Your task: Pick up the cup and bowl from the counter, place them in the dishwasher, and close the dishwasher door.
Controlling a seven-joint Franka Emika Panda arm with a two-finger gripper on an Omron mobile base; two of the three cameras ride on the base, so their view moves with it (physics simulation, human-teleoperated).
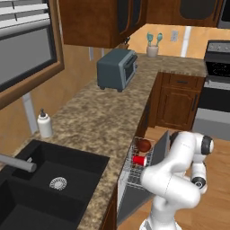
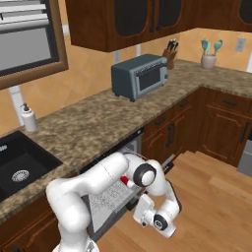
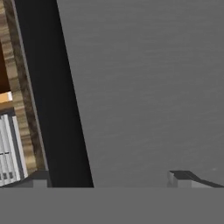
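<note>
**Door half up, hand against its outer face**

Kitchen corner, wooden floor below. My gripper (image 3: 109, 179), fingers spread wide and empty, faces the flat grey dishwasher door (image 3: 144, 87), apparently just beside it. Behind that tilted panel, the grey wire rack (image 1: 134, 168) holds the small red plastic cup (image 1: 139, 160) and dark reddish-brown bowl (image 1: 144, 145). Beyond runs the speckled granite counter (image 1: 103, 117).
</note>
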